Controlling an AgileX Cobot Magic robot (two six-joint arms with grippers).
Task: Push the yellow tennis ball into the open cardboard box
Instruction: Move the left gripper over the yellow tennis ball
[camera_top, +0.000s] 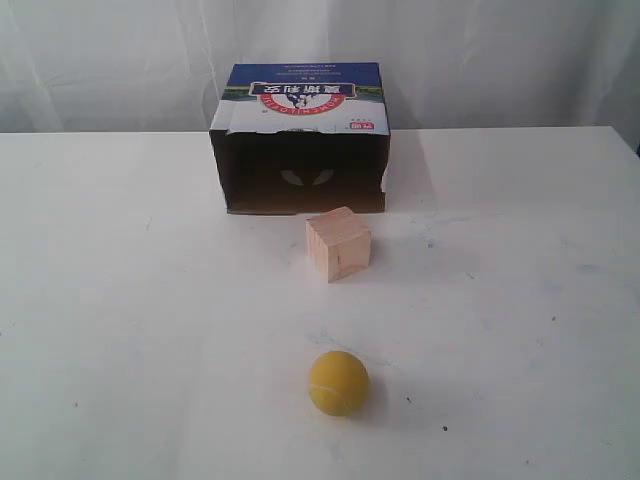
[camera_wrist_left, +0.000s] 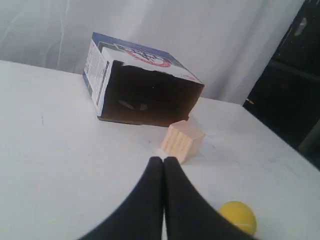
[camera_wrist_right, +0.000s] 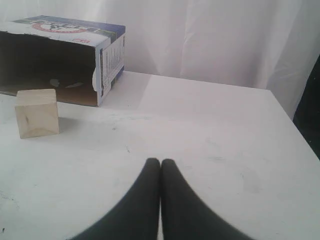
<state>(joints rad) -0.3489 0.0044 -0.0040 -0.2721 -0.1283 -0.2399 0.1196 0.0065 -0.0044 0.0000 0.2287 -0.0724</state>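
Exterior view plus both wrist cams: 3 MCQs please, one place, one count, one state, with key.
1. What sits between the yellow tennis ball and the mouth of the open cardboard box?
A. a wooden cube
B. a gripper
C. nothing

2. How many loose things lie on the table in front of the box?
A. one
B. two
C. three

3. The left gripper is:
A. open
B. shut on the ball
C. shut, holding nothing

Key:
1 A: in the exterior view the cube stands just before the box's mouth, roughly on the ball's straight path.
2 B: only the ball and the cube lie there.
3 C: in the left wrist view the jaws are pressed together, and the ball lies apart on the table beside them.
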